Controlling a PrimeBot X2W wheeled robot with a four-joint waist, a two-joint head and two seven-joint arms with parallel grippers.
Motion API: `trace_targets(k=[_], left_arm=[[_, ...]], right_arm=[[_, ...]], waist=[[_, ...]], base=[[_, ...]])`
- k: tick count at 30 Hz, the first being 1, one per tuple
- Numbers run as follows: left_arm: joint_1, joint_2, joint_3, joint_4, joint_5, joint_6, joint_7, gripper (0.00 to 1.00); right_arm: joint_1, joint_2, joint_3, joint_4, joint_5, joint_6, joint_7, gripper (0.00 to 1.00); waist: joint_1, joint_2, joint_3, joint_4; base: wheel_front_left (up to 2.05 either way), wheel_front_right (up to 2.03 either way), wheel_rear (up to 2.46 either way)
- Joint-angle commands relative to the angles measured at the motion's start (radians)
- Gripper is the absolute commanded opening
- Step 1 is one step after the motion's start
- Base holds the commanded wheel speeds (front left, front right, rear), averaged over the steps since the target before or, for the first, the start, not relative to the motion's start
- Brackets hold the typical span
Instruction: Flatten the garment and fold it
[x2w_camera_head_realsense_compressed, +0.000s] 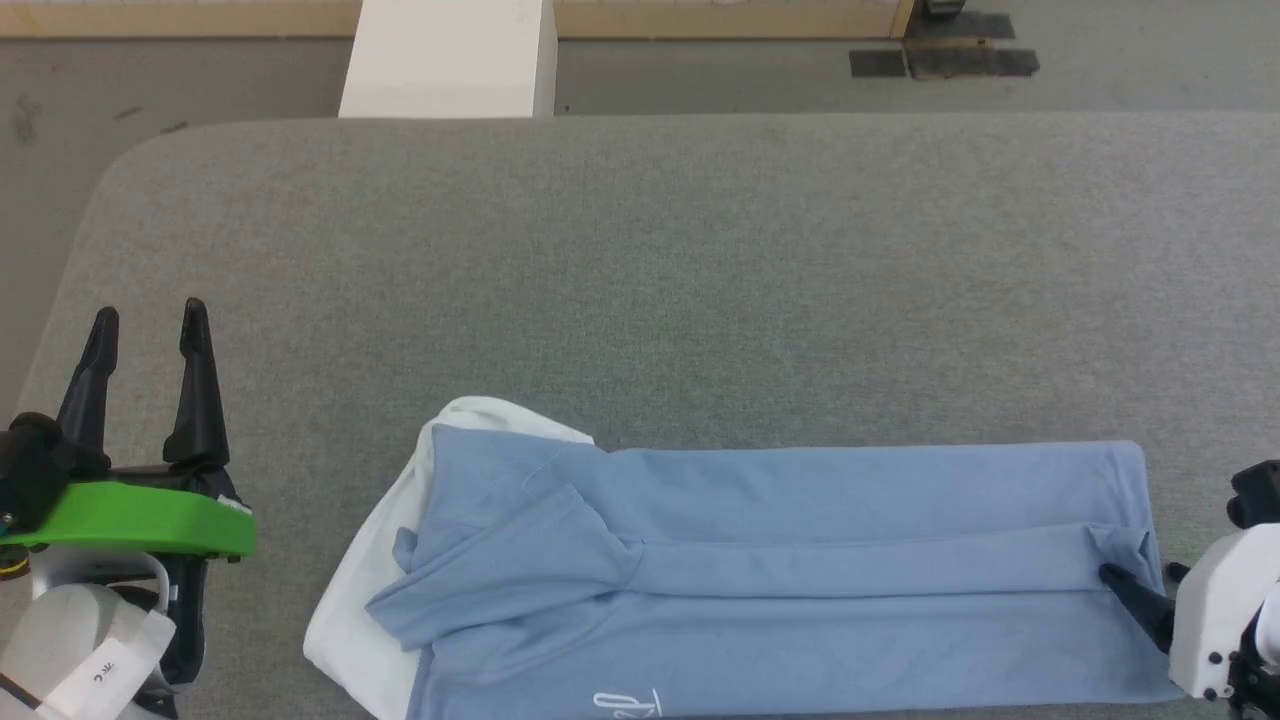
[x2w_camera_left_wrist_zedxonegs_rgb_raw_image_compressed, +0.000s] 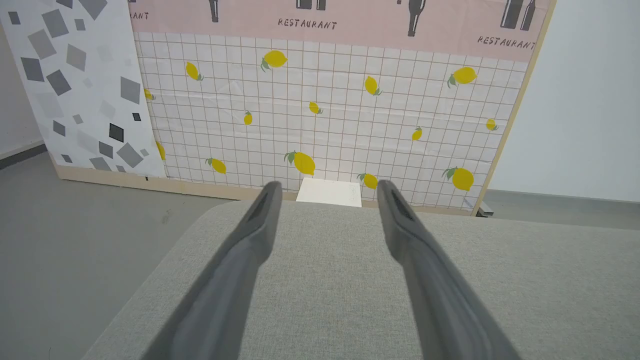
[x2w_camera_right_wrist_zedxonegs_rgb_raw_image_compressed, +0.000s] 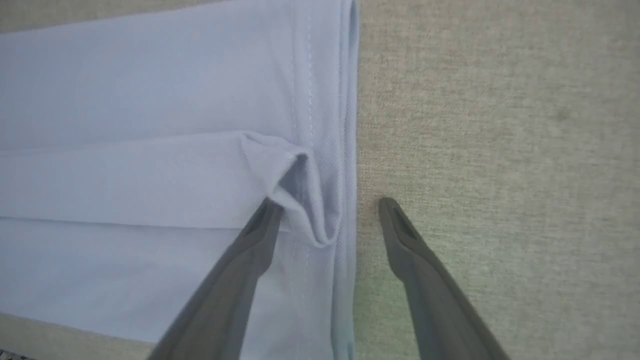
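Note:
The light blue garment (x2w_camera_head_realsense_compressed: 780, 570) lies folded into a long band along the near edge of the grey table (x2w_camera_head_realsense_compressed: 640, 280), its white collar piece (x2w_camera_head_realsense_compressed: 370, 580) at the left end. My right gripper (x2w_camera_head_realsense_compressed: 1140, 585) is open at the garment's right hem (x2w_camera_right_wrist_zedxonegs_rgb_raw_image_compressed: 345, 150); one finger lies over the cloth by a small puckered fold (x2w_camera_right_wrist_zedxonegs_rgb_raw_image_compressed: 295, 195), the other over bare table, holding nothing. My left gripper (x2w_camera_head_realsense_compressed: 148, 330) stands open and empty well left of the garment, and in the left wrist view my left gripper (x2w_camera_left_wrist_zedxonegs_rgb_raw_image_compressed: 325, 192) points across the table.
A white rectangular box (x2w_camera_head_realsense_compressed: 450, 60) stands on the floor beyond the table's far edge, also seen as the white box (x2w_camera_left_wrist_zedxonegs_rgb_raw_image_compressed: 330, 192). A lemon-patterned wall panel (x2w_camera_left_wrist_zedxonegs_rgb_raw_image_compressed: 320, 110) rises behind it. Dark tape patches (x2w_camera_head_realsense_compressed: 940, 55) mark the floor at the far right.

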Motion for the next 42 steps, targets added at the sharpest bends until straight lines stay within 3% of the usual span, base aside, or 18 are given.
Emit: trace_targets(k=[1, 14, 15, 17, 23, 37, 42], left_arm=[[-0.01, -0.011, 0.009, 0.001, 0.011, -0.008, -0.008, 1.0], [0.0, -0.07, 0.06, 0.022, 0.052, -0.054, -0.009, 1.0], [0.001, -0.071, 0.058, 0.029, 0.052, -0.056, -0.009, 1.0], [0.0, -0.077, 0.062, 0.031, 0.054, -0.061, -0.009, 1.0], [0.004, -0.09, 0.068, 0.037, 0.053, -0.071, -0.009, 1.0], [-0.002, -0.09, 0.071, 0.041, 0.048, -0.089, -0.008, 1.0], [-0.003, -0.092, 0.07, 0.047, 0.047, -0.09, -0.008, 1.0]], right_arm=[[-0.011, 0.007, 0.01, 0.013, 0.006, -0.002, -0.009, 1.0], [-0.081, 0.014, 0.14, 0.057, 0.073, -0.002, 0.102, 1.0], [-0.081, 0.012, 0.139, 0.06, 0.072, -0.002, 0.113, 0.45], [-0.08, 0.009, 0.129, 0.065, 0.069, -0.002, 0.139, 0.0], [-0.072, -0.012, 0.061, 0.063, 0.009, -0.002, 0.179, 0.0], [-0.06, -0.009, -0.267, 0.05, -0.241, -0.002, 0.243, 0.0], [-0.061, 0.013, -0.285, -0.005, -0.3, -0.002, 0.302, 0.0]], waist=[[0.0001, 0.0039, 0.02, 0.005], [0.0001, 0.0039, 0.03, 0.019], [0.0001, 0.0039, 0.028, 0.02], [0.0001, 0.0039, 0.024, 0.024], [0.0001, 0.0039, 0.022, 0.031], [0.0001, 0.0039, 0.041, 0.027], [0.0001, 0.0039, 0.035, 0.019]], base=[[0.0, 0.0, 0.0], [0.0, 0.0, 0.0], [0.0, 0.0, 0.0], [0.0, 0.0, 0.0], [0.0, 0.0, 0.0], [0.0, 0.0, 0.0], [0.0, 0.0, 0.0]])
